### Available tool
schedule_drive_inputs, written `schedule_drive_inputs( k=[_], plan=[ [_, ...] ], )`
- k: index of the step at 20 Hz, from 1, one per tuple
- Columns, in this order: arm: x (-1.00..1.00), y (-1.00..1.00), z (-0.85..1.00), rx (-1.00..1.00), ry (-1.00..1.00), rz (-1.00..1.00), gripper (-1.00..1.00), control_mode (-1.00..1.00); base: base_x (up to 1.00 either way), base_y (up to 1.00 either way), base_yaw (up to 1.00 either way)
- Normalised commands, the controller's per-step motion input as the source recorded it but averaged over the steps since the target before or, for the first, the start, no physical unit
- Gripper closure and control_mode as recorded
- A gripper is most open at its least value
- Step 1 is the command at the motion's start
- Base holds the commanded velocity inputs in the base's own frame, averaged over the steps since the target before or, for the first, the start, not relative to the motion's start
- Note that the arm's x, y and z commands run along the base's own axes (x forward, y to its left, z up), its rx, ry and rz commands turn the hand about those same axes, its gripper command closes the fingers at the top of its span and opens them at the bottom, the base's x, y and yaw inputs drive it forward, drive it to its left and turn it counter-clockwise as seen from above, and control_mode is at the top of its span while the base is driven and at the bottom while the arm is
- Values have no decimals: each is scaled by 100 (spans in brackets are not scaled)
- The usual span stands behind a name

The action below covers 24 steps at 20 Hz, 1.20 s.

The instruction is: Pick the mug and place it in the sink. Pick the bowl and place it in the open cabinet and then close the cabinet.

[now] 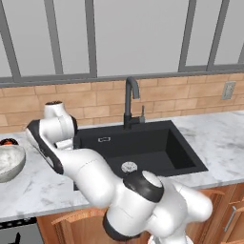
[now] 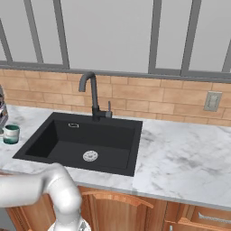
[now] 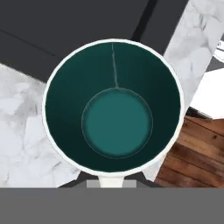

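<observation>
Hand view shows me the mug from right above, its teal inside facing me. My fingers are pinching the mug at its handle side. It is held above the worktop just left of the sink.

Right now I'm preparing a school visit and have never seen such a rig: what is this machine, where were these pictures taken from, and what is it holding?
It is a white robot arm on a driving base. Two pictures come from cameras behind it, left and right, looking over a marble counter with a black sink and faucet. A speckled bowl sits left of the sink. The third camera rides on the hand, looking into a teal-lined mug. The end effector is closed, apparently gripping that mug.
</observation>
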Motion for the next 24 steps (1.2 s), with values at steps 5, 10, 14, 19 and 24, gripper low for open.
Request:
schedule_drive_inputs(
  k=[5,10,14,19,24],
  plan=[
    [-47,-76,0,-33,-54,-27,100,-100,0,0,0],
    [-10,-90,22,-13,-24,-27,100,-100,0,0,0],
    [16,-78,33,0,2,-23,100,-100,0,0,0],
    [26,-61,6,0,0,-12,100,-100,0,0,0],
    [28,-46,0,0,0,-5,100,-100,0,0,0]
  ],
)
